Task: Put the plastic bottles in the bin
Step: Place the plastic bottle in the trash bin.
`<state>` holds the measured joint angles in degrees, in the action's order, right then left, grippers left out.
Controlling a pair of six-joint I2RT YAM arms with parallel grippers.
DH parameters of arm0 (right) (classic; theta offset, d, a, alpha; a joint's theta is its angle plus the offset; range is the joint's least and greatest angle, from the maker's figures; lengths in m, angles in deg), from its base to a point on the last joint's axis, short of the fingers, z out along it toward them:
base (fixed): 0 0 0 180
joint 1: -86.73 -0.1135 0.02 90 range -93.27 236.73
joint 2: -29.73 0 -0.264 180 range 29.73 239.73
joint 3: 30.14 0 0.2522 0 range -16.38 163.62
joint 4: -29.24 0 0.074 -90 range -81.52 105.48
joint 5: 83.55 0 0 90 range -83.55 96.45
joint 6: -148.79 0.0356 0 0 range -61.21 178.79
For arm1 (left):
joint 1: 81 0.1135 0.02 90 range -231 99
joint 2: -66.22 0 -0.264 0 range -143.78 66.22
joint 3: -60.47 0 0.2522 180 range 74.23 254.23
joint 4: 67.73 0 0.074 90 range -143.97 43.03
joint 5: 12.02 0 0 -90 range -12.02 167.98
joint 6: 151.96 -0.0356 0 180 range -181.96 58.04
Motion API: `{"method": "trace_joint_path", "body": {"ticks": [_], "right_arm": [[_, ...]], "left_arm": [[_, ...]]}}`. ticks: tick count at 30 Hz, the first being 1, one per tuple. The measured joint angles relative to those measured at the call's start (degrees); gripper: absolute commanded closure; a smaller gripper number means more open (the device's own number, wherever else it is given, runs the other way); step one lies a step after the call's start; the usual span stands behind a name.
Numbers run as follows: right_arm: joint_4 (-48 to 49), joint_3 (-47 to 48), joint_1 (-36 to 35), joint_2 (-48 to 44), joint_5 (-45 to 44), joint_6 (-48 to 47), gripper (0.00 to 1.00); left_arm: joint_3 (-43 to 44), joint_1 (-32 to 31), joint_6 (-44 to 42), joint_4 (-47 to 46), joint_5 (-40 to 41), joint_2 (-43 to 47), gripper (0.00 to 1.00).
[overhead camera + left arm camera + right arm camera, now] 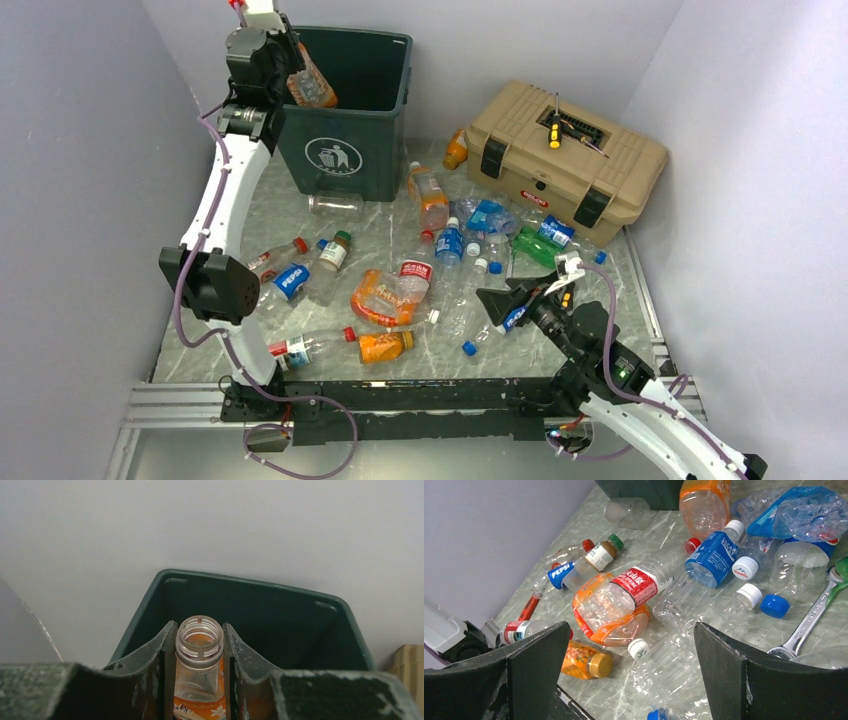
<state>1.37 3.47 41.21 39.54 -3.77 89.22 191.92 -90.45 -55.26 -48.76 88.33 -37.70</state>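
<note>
Right jaws wide over scattered bottles, wrench alongside, left jaws clamping uncapped bottle over bin

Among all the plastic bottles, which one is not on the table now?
The uncapped clear bottle with the orange label: the left tool grips its neck over the bin, while every other bottle is down on the table.

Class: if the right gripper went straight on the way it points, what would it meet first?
Can't be told for sure: depth is unclear ahead of the right gripper, and so is what would come first along the line it points.
</note>
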Motion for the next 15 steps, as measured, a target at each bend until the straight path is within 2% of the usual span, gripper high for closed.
{"method": "trace_joint_path", "body": {"ticks": [1, 2, 3, 4, 6, 8, 11, 15], "right_arm": [[0.0, 0.0, 0.0, 0.0, -0.17, 0.0, 0.0], [0.0, 0.0, 0.0, 0.02, -0.33, -0.02, 0.0], [0.0, 0.0, 0.0, 0.11, -0.57, -0.04, 0.0], [0.0, 0.0, 0.0, 0.24, -0.83, -0.09, 0.0], [0.0, 0.0, 0.0, 0.74, -1.38, -0.28, 0.0], [-0.02, 0.04, 0.0, 1.38, -1.53, -0.39, 0.0], [-0.17, 0.55, 0.0, 2.54, -1.79, -0.39, 0.0], [-0.74, 1.75, 0.0, 3.23, -1.99, -0.39, 0.0]], "left_arm": [[-0.31, 0.26, 0.0, 0.17, 0.28, -0.07, 0.59], [-0.42, 0.44, 0.0, 0.31, 0.48, -0.07, 0.34], [-0.44, 0.59, 0.02, 0.31, 0.52, -0.07, 0.24], [-0.46, 0.68, -0.35, 0.31, 0.48, -0.04, 0.19], [-0.46, 0.74, -0.02, 0.22, 0.15, 0.09, 0.13], [-0.46, 0.74, 0.31, 0.28, -0.2, 0.28, 0.01], [-0.83, 0.59, 1.29, 1.09, -1.25, 2.01, 0.01], [-4.26, -0.81, 1.97, 3.08, -2.19, 9.05, 0.0]]}}
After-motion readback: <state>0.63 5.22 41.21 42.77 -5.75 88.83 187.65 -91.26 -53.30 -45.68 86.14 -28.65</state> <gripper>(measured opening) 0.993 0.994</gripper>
